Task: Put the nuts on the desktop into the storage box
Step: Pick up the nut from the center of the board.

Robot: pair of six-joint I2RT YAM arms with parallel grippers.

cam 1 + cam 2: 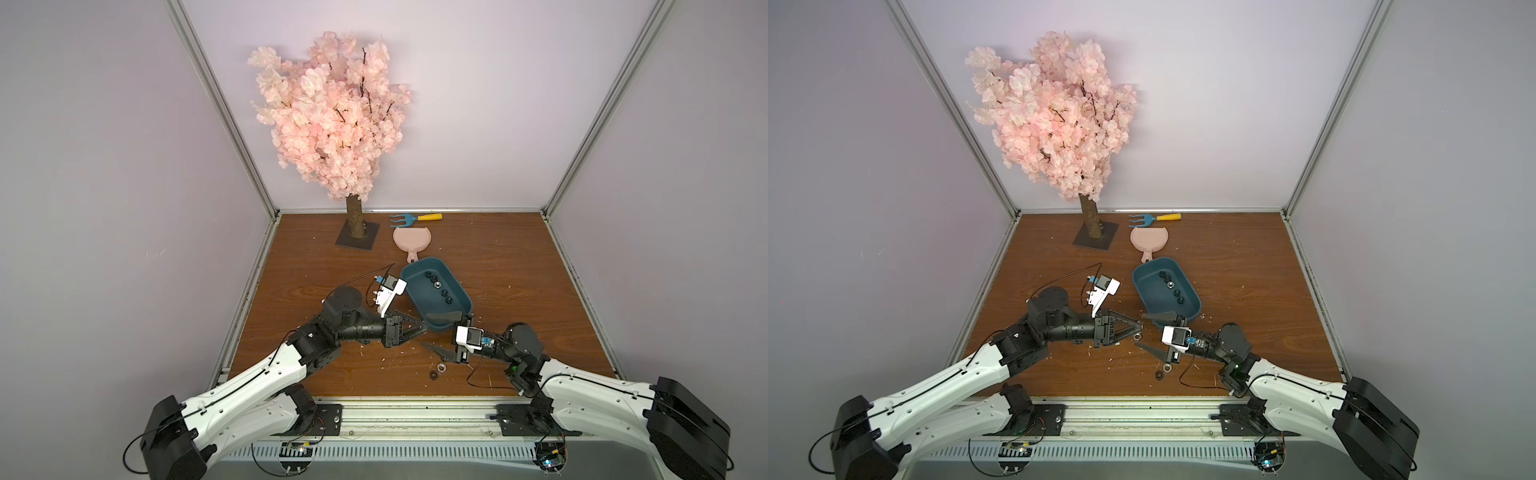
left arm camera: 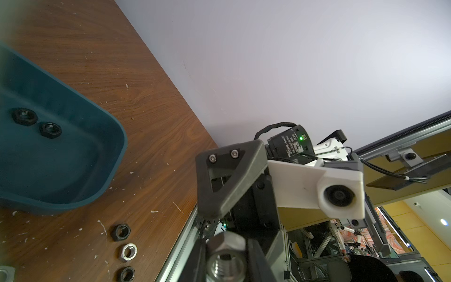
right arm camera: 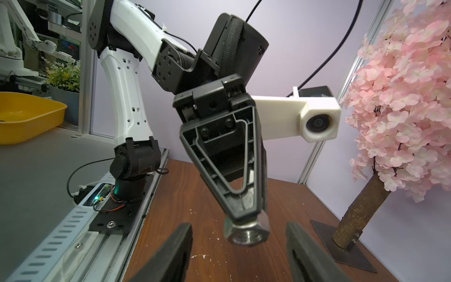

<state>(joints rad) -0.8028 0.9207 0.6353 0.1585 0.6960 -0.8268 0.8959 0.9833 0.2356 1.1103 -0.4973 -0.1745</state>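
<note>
Left arm (image 1: pixel 266 365) reaches low from near left; left gripper (image 3: pixel 246 216) points right, clamped on a silver nut (image 3: pixel 246 234) at its tips. Right arm (image 1: pixel 582 386) from near right; right gripper (image 1: pixel 424 331) points left, jaws apart either side of that nut, no contact. Just beyond them the storage box (image 1: pixel 419 296), long axis far-left to near-right, five nuts (image 1: pixel 437 285) lined inside. Nearer, loose nuts (image 1: pixel 441 367) on the desktop (image 1: pixel 519 291).

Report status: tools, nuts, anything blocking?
Left tool shut on silver nut. Right tool open, jaws either side of that nut. Five nuts in storage box, loose nuts on desktop. Nothing blocking.
</note>
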